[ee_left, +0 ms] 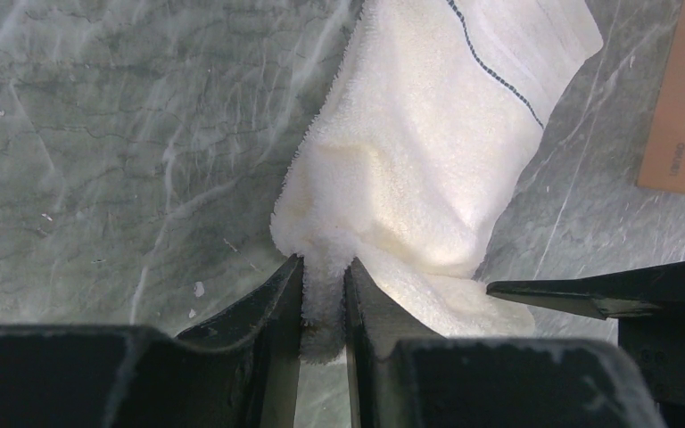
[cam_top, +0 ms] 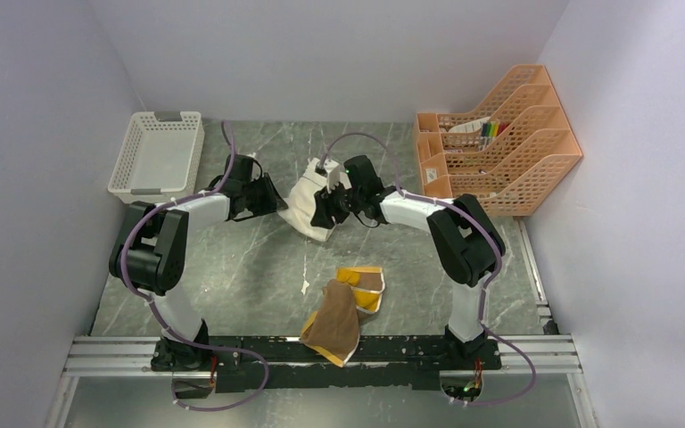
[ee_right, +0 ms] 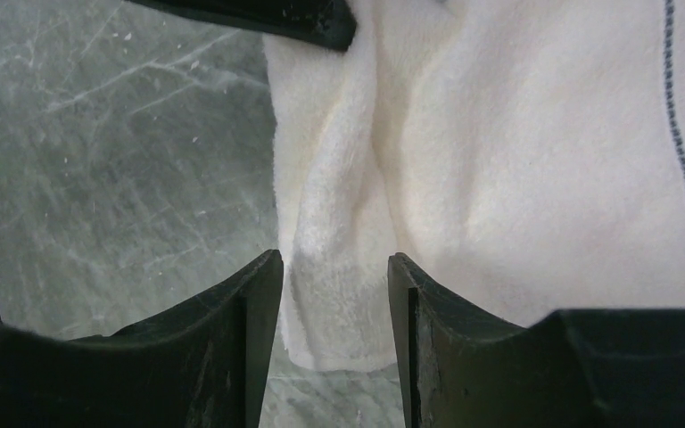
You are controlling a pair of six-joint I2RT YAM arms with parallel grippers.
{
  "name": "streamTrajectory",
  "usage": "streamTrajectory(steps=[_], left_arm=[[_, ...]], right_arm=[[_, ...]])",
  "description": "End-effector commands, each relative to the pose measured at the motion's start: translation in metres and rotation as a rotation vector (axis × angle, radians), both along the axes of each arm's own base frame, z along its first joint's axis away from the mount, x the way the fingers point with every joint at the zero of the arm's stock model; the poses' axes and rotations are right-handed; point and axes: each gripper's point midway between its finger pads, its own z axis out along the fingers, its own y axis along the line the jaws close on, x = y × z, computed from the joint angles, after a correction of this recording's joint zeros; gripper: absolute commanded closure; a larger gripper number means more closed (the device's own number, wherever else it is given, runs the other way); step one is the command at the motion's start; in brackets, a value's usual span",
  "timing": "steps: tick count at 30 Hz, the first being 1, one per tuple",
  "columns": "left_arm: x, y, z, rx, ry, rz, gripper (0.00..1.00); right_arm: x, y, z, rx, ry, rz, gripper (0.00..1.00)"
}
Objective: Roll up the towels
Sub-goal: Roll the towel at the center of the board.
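1. Top view: the cream-white towel [cam_top: 308, 207] lies bunched on the green marbled table [cam_top: 232, 276], mid-table towards the far side, between the two arms.
2. Top view: the left gripper [cam_top: 278, 205] meets the cream-white towel's left edge. The right gripper [cam_top: 325, 214] sits over its right part, tilted well off vertical.
3. Top view: the brown towel [cam_top: 337, 321] lies crumpled near the arm bases, well apart from the other towel. Its mustard-yellow reverse shows at the upper end.
4. Top view: a white basket [cam_top: 156, 156] stands at the far left and an orange file rack [cam_top: 499, 147] at the far right.
5. Left wrist view: both black fingers [ee_left: 268, 312] are pinched on a narrow fold of the cream-white towel, with terry squeezed into the slim gap between them. The rest of the cloth spreads away up and to the right, with a dark stitched line near its far end.
6. Left wrist view: a finger of the other arm reaches in from the right, just beside the towel's lower edge.
7. Right wrist view: the fingers [ee_right: 241, 339] stand moderately apart with a thick rolled edge of the cream-white towel between them. The cloth seems to touch both inner faces, but I cannot tell whether they press on it or merely straddle it.
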Motion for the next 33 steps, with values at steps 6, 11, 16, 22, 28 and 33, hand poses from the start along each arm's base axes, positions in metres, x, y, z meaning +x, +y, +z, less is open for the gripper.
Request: streamTrajectory(steps=[6, 11, 16, 22, 28, 33], left_arm=[[0.002, 0.0, 0.002, -0.004, -0.013, -0.015, 0.7], [0.001, 0.0, 0.001, -0.003, -0.011, -0.015, 0.7], [0.001, 0.0, 0.001, -0.005, -0.01, -0.015, 0.7], [0.0, 0.0, 0.0, -0.003, -0.01, -0.014, 0.7], [-0.001, 0.001, -0.001, 0.001, -0.01, -0.01, 0.7], [-0.001, 0.002, -0.004, 0.0, -0.003, -0.007, 0.71]], right_arm=[[-0.012, -0.003, -0.003, 0.016, 0.043, 0.029, 0.55], [-0.02, 0.001, -0.005, 0.039, 0.081, 0.055, 0.65], [-0.027, 0.002, -0.017, 0.04, 0.134, 0.077, 0.82], [-0.033, 0.006, -0.014, 0.113, 0.216, 0.096, 1.0], [-0.041, 0.009, 0.015, 0.301, 0.329, 0.136, 1.0], [-0.04, 0.007, 0.028, 0.402, 0.418, 0.134, 1.0]])
